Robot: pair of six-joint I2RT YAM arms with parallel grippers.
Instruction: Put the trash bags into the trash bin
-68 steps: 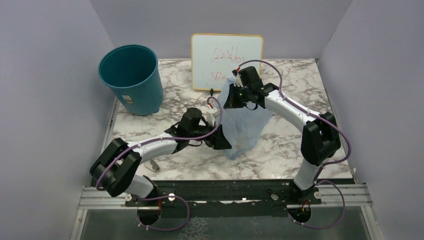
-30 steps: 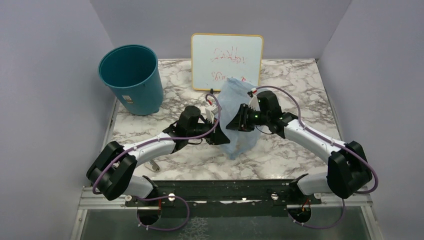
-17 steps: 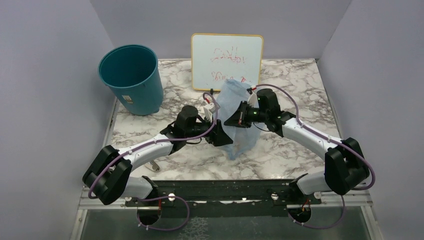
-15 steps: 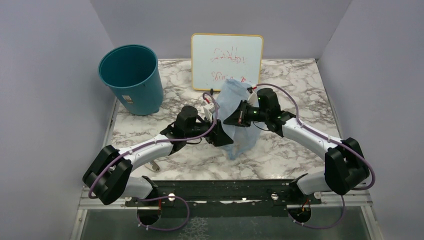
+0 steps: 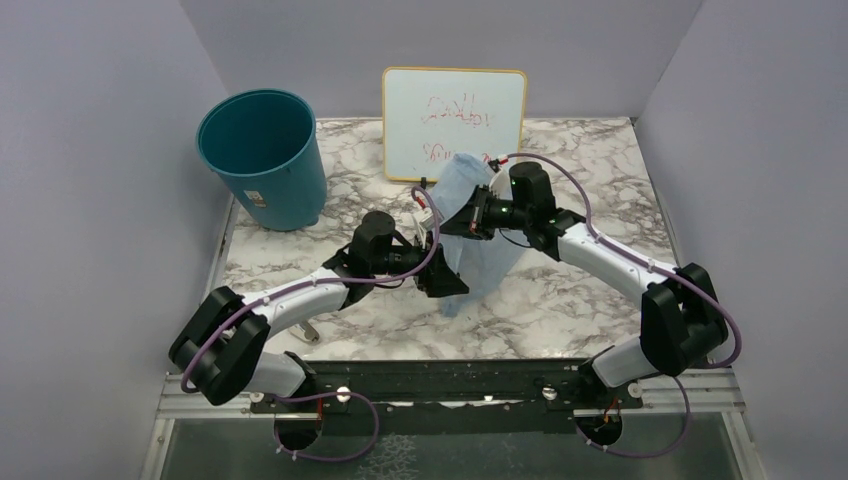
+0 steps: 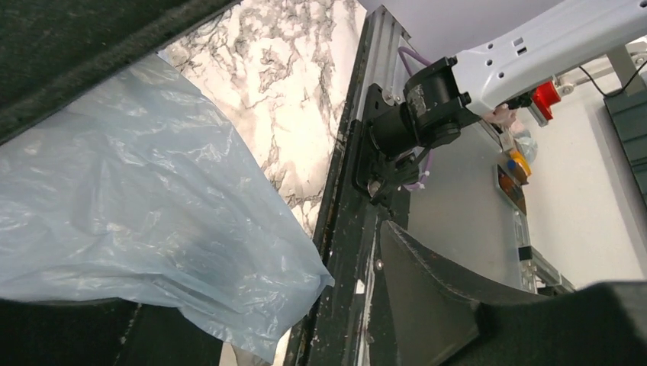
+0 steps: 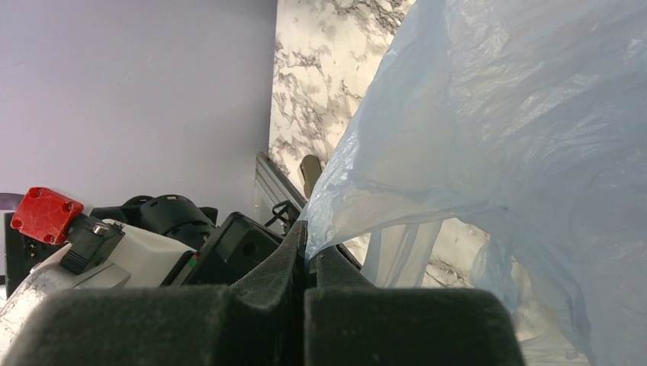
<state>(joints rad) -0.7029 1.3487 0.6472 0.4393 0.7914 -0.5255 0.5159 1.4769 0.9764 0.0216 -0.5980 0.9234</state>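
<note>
Currently the bag (image 5: 475,225) hangs above mid-counter, right hand (image 5: 468,219) clamped on its upper edge; left hand (image 5: 440,278) stands apart beside it. Judged light, limp, slippery: best gripped at bunched film.

One trash bag (image 5: 478,235) – thin, crinkly, light blue, mid-surface between the arms. One trash bin (image 5: 265,160) – teal, round, far left. One whiteboard (image 5: 454,110) with red scribbles, upright at the far edge, right of the bin. One marbled surface (image 5: 580,290) beneath it all. Two white-and-black arms: left arm (image 5: 290,300) and right arm (image 5: 610,265), each with one purple cable. Two grippers: left gripper (image 5: 440,275) and right gripper (image 5: 468,218). One red block (image 7: 46,213) in the right wrist view. One small tan object (image 5: 309,331) near the left arm, too small to identify.
</note>
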